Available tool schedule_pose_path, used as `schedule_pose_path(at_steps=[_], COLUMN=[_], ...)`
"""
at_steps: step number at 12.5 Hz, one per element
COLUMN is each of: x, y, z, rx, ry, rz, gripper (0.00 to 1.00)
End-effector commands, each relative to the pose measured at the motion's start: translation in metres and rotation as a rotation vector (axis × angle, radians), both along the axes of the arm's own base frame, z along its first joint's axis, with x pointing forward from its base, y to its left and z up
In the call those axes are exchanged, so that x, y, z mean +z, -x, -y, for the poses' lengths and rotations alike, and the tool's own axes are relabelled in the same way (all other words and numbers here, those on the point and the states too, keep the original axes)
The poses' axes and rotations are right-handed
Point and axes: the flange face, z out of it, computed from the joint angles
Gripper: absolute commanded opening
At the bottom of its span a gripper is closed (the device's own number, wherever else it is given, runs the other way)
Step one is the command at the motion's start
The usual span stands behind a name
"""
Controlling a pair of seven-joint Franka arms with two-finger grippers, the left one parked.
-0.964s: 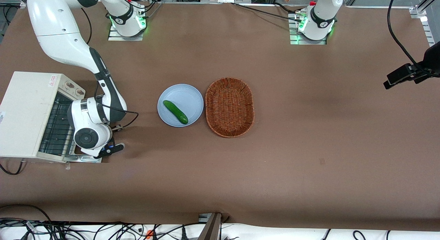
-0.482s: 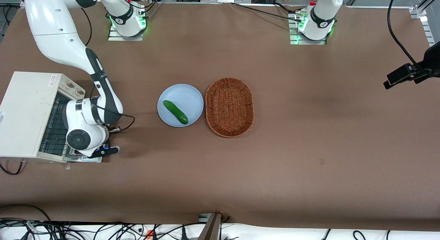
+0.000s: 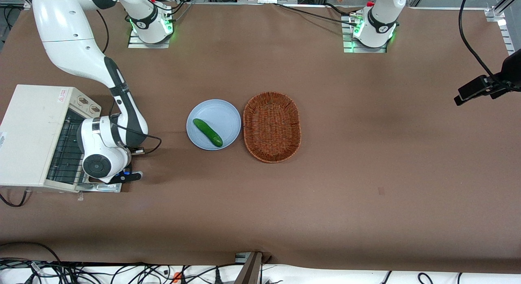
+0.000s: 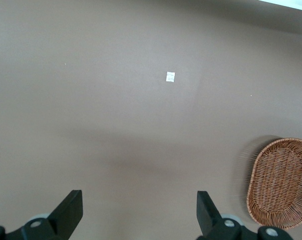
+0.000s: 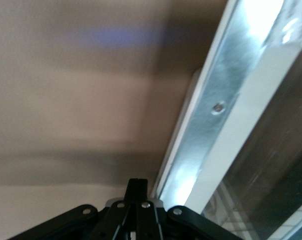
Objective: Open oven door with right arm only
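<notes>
You had the brown counter [image 3: 366, 174] laid out with the cream-white toaster oven [image 3: 30, 129] at the working arm's end. Its oven door [image 3: 99, 187] lay swung down almost flat on the counter in front of the cavity, so the wire rack [image 3: 67, 151] inside was exposed; by my reading the opening was done or nearly so.

The right arm [image 3: 81, 52] reached from its base down over the oven's front, wrist bent low, because the door's free edge sat low at the counter.

The wicker basket [image 3: 272, 126] and the blue plate [image 3: 213, 124] sat side by side mid-counter, well apart from the oven and out of the door's swing. The cucumber [image 3: 207, 132] lay on the plate.

Your pincer [image 3: 129, 176] hovered just above the counter at the door's outer edge, on the corner nearer the front camera. In the wrist view the pincer [image 5: 137, 197] showed its fingers pressed together with nothing between them, right beside the door's [image 5: 231, 95] bright metal frame, which suggested pushing or hooking rather than gripping.
</notes>
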Motion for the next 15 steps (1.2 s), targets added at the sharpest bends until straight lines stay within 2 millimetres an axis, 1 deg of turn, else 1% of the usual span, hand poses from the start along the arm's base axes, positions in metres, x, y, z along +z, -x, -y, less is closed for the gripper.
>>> schedule_pose_path(at_steps=[1, 2, 3, 4, 5, 7, 8, 10, 11, 12, 13, 15], x=[0.003, 0.005, 0.006, 0.014, 0.019, 0.040, 0.058, 0.094, 0.113, 0.130, 0.147, 0.176], y=[0.008, 0.008, 0.008, 0.004, 0.003, -0.003, -0.007, -0.008, -0.007, -0.007, -0.005, 0.000], z=[-0.017, -0.025, -0.027, -0.028, -0.026, -0.019, -0.015, -0.011, -0.010, -0.009, -0.008, -0.003], rx=[-0.066, -0.064, -0.063, -0.062, -0.070, -0.100, -0.125, -0.133, -0.136, -0.125, -0.106, -0.096], ry=[-0.017, -0.013, -0.013, -0.013, -0.009, -0.034, -0.055, -0.064, -0.068, -0.075, -0.084, -0.092], rz=[-0.017, -0.012, -0.016, -0.015, -0.028, 0.000, 0.024, 0.054, 0.062, 0.071, 0.076, 0.078], gripper=[0.00, 0.00, 0.00, 0.00, 0.00, 0.01, 0.22, 0.53, 0.65, 0.81, 1.00, 1.00])
